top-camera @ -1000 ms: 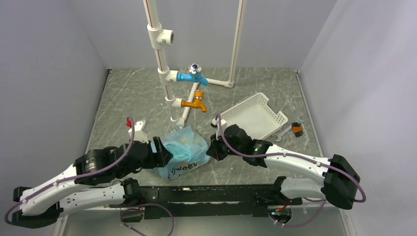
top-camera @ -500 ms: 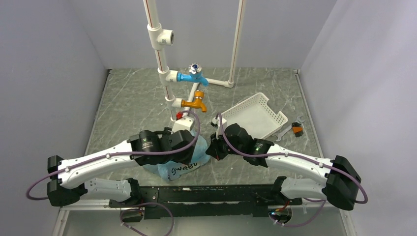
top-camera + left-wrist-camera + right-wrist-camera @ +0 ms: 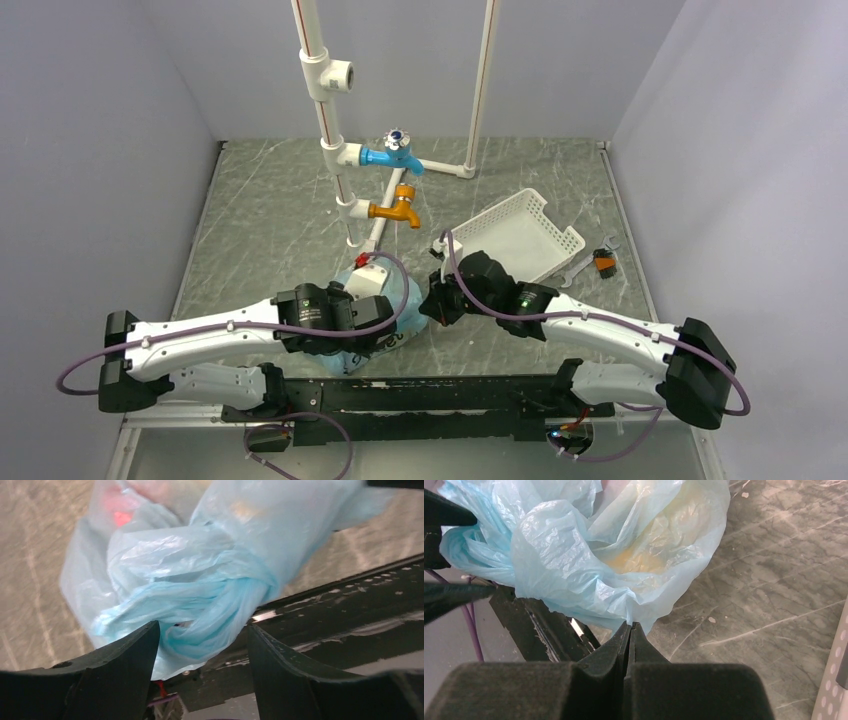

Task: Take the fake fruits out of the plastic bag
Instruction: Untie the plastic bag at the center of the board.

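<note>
The light-blue plastic bag [image 3: 402, 297] lies crumpled near the table's front edge, mostly covered by my left wrist in the top view. My right gripper [image 3: 630, 625] is shut on a thin fold of the bag's [image 3: 574, 555] rim. A pale yellow fruit [image 3: 644, 555] shows through the film, and a red fruit [image 3: 118, 511] glows through it in the left wrist view. My left gripper [image 3: 202, 635] is open. A twisted bunch of the bag [image 3: 200, 580] hangs between its fingertips without being pinched. The other fruits are hidden.
A white slotted basket [image 3: 520, 238] leans just behind my right arm. White pipes [image 3: 325, 110] with a blue tap [image 3: 392, 155] and an orange tap [image 3: 398, 210] stand behind the bag. A wrench and a small orange-black part [image 3: 605, 262] lie at the right. A black rail [image 3: 420, 395] runs along the near edge.
My left arm swung from the bag's left side to above it, then drew back toward the near edge, jaws still open. The right gripper kept its hold and place.
</note>
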Motion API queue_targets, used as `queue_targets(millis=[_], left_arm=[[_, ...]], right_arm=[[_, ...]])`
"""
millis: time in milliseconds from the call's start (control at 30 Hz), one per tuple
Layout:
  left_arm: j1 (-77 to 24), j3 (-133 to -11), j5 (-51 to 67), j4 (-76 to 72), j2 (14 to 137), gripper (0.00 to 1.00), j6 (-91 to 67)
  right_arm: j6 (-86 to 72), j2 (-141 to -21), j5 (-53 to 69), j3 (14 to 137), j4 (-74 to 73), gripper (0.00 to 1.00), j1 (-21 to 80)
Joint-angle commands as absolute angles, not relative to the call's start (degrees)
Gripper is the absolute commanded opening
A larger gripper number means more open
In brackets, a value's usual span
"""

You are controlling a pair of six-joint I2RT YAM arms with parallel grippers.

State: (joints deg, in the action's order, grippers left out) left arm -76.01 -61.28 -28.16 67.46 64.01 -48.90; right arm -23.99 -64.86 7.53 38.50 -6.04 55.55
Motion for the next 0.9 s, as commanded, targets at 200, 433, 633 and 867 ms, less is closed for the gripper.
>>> queue_targets(millis=[200, 433, 633, 867], left_arm=[[-76.4, -57.2, -40.0, 80.8, 55.5, 0.38, -74.6], [-76.3, -51.3, -36.8, 64.6, 47.2, 0.17, -68.1], [-76.4, -45.1, -33.4, 48.8, 39.0, 0.00, -63.4], [-76.3, -42.5, -32.8, 44.3, 37.2, 0.00, -64.4]], right_arm=[[-25.6, -61.5, -0.7, 37.1, -5.6, 0.00, 55.4], [-26.5, -58.0, -4.0, 34.9, -5.7, 0.00, 55.3], [-19.3, -55.5, -1.4, 35.9, -6.6, 0.22, 57.4], [-11.9, -52.5, -6.5, 39.4, -3.9, 0.61, 71.1]])
